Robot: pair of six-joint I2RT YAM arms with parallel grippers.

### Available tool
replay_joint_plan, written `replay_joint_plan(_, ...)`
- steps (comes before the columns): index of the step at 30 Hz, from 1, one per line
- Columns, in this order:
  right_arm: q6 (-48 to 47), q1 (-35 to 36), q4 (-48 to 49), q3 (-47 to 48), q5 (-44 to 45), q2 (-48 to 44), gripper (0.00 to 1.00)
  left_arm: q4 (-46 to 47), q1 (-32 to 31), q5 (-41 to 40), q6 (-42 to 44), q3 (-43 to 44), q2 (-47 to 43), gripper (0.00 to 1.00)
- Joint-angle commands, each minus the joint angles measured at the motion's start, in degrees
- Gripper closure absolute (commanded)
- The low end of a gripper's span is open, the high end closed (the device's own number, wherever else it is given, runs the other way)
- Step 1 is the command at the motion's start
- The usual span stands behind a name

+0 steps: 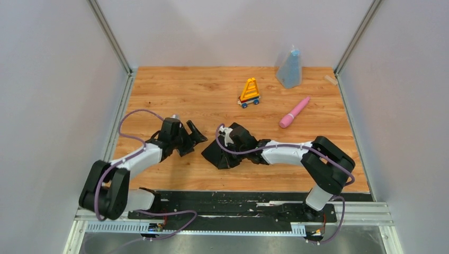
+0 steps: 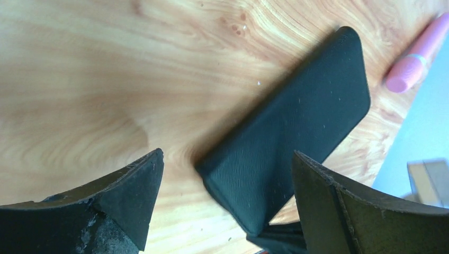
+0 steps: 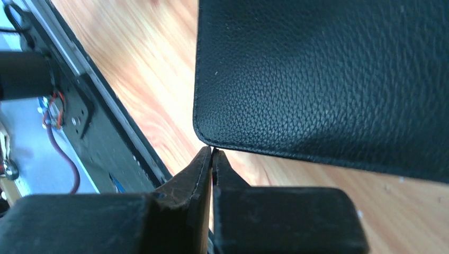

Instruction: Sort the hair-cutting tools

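Clearance check.
Your path over the table (image 1: 159, 90) is bare far-left; black pouch (image 1: 219, 156) blocks centre; wheeled toy (image 1: 249, 93) stands far-centre, pink wand (image 1: 294, 112) lies right, blue bag (image 1: 289, 67) stands far-right.

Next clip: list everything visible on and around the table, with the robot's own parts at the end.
Flat black leather-look pouch: one, black, near centre of the table, between the grippers.
Yellow-orange toy on wheels: one, yellow-orange, far centre.
Pink tapered wand: one, pink, lying right of the toy.
Pale blue tapered translucent bag: one, blue, upright, far right.
Small beige piece: one, beige, far right edge; too small to identify.
Scissors, combs: none visible.
Wooden table: one, brown.
Left gripper: one, black, open, left of the pouch.
Right gripper: one, black, shut, at the pouch's edge.
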Motion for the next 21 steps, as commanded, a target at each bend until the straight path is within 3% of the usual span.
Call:
replay_joint_plan(1,2.89,0.28,5.32,6.52,1.63,3.06,1.00,-2.28,-0.17,-5.77,-5.74,-6.72,-12.26,0.05)
replay_joint_plan(4,3.99,0.43,5.93,8.57,0.37,4.92,1.00,-0.84,-0.22,-4.57,-10.27,-12.52,-19.45,0.09)
replay_joint_plan(7,4.24,0.87,5.90,9.91,-0.18,6.32,1.00,3.32,-1.30,-2.10,-13.05,-15.06,-20.89,0.14)
replay_joint_plan(15,4.16,2.29,5.42,10.38,-0.15,7.64,1.00,14.28,-5.94,-1.26,-16.82,-14.36,-10.07,0.24)
replay_joint_plan(17,4.08,2.52,5.29,10.30,-0.12,7.73,1.00,15.37,-7.02,-2.11,-17.15,-13.79,-8.09,0.29)
replay_joint_plan(21,3.85,2.75,4.94,10.00,0.27,7.53,1.00,15.61,-8.43,-3.29,-17.85,-13.70,-6.31,0.55)
